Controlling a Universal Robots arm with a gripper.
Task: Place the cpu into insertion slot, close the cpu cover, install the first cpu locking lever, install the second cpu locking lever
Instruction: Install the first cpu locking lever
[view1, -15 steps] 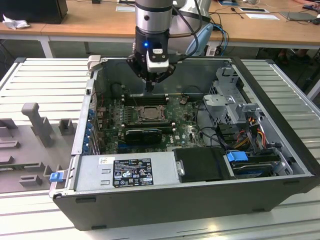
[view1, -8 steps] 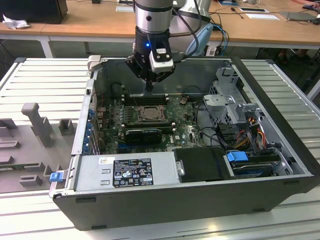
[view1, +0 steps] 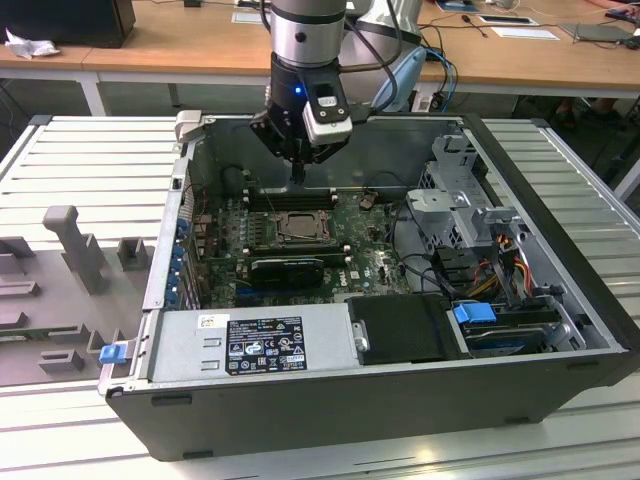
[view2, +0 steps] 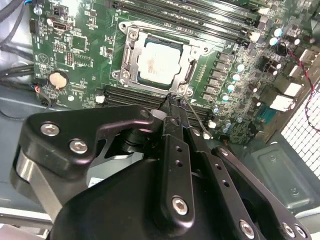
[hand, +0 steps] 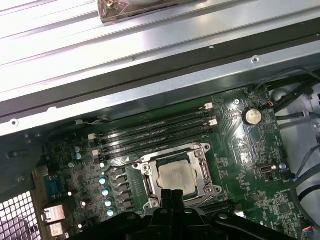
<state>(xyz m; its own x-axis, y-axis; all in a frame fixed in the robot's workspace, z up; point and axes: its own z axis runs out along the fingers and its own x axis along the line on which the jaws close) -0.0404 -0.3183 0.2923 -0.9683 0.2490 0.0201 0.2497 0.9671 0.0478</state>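
The cpu (view2: 159, 62) lies flat in the insertion slot (view2: 186, 79) on the green motherboard, its pale metal face up. The silver cpu cover (view2: 127, 56) is folded down around it, and the chip shows through the cover's window. In the first wrist view the cpu (hand: 176, 175) and cpu cover (hand: 204, 172) sit just beyond my fingertips. My gripper (view2: 175, 100) hovers at the socket's edge with its fingers together and nothing visibly between them. A thin wire lever (view2: 196, 120) runs beside the fingertips. In the exterior view my gripper (view1: 298, 172) hangs over the socket (view1: 298, 228).
The board lies inside an open computer case (view1: 560, 200). Black memory slots (hand: 155, 131) flank the socket, a coin battery (hand: 252, 116) lies to one side, and in the exterior view a power supply (view1: 255, 345) sits at the near left and a drive cage (view1: 465, 200) stands with cables on the right.
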